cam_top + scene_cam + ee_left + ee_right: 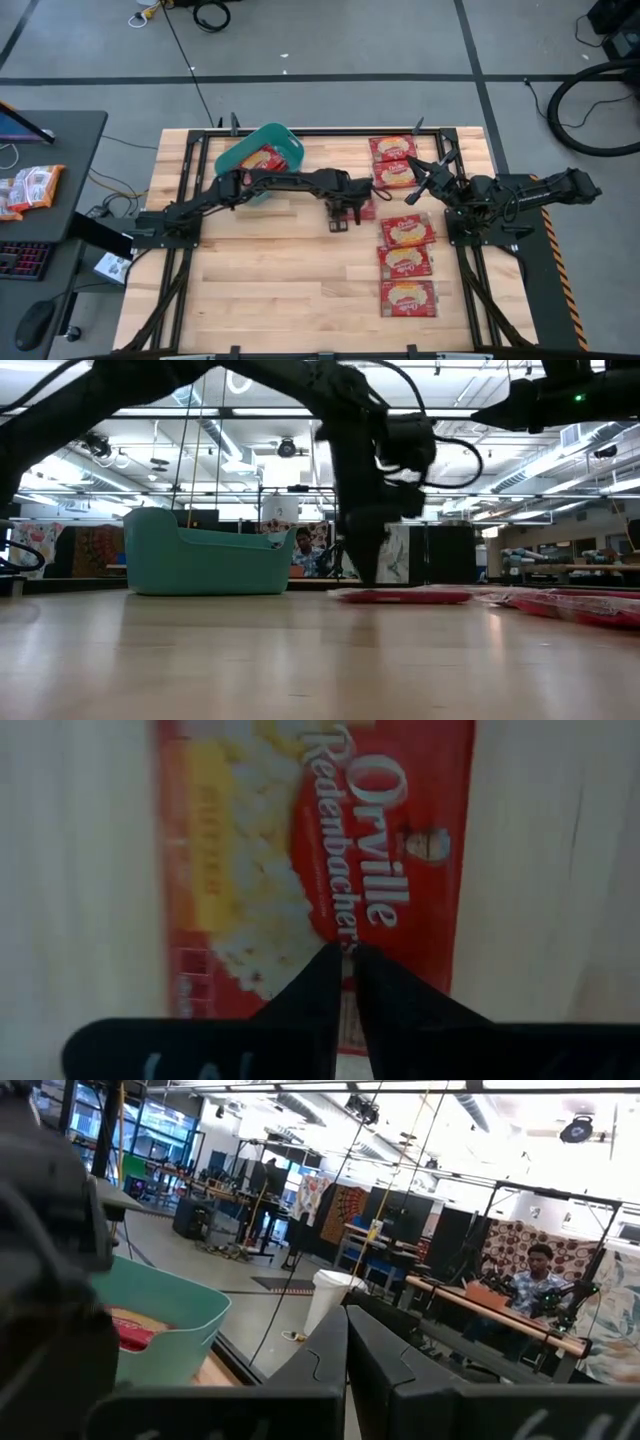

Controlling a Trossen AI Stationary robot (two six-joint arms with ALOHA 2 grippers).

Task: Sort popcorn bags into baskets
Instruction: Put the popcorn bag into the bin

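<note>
Glossy red flat popcorn bag (320,860) lies on the pale wooden counter (280,280) beneath the left gripper (347,214), jaws pressed together; the right gripper (424,180), jaws likewise closed, hovers beside.

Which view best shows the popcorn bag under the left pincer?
The left wrist view: the popcorn bag fills it, lettering readable. The high view hides most of it under the left pincer; the low view shows a red edge; the right wrist view misses it.
</note>
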